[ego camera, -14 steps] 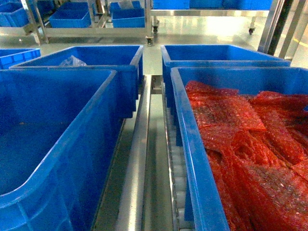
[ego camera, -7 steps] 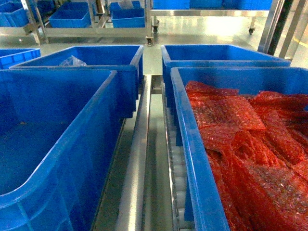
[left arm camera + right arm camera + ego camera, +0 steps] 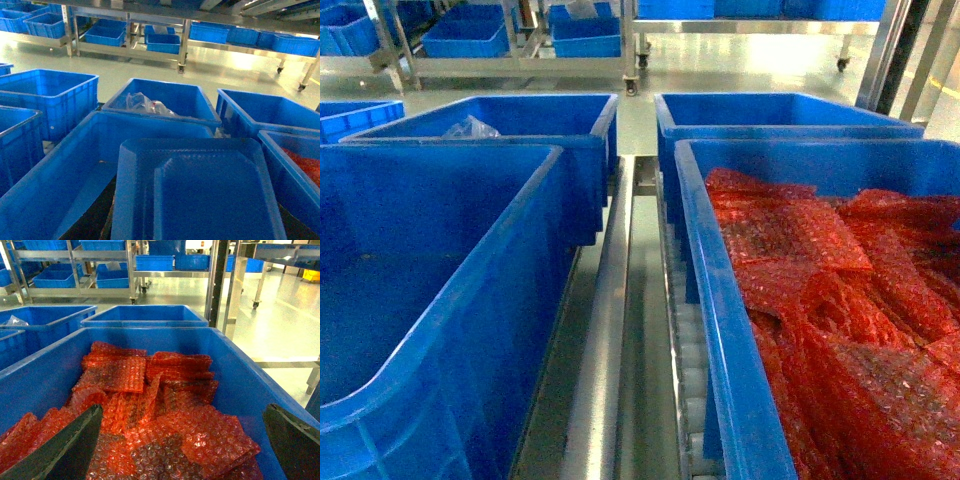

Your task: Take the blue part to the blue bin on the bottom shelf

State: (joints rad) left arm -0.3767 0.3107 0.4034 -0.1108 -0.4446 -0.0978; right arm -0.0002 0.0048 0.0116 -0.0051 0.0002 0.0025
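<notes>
**While a blue tray hangs over its bin, the drop is still to come**

As I watch remotely, the blue part, a shallow moulded tray, fills the lower centre of the left wrist view. It hangs over the near rim of the big blue bin at lower left. I judge the carry nearly done and the release not yet made. The left gripper's dark fingers show at both sides of the tray; since the tray hangs in the air, I take them to be clamped on it. The next move calls for easing the tray forward and down past the rim, then letting go.

In the head view, the bin stands at left on the bottom shelf, beside a steel rail and white rollers. Neither arm shows there. At right, the neighbouring bin holds red bubble wrap.

In the right wrist view, the right gripper hovers over that wrap, fingers spread wide and empty. Both fingers are cut off by the bottom edge.
</notes>
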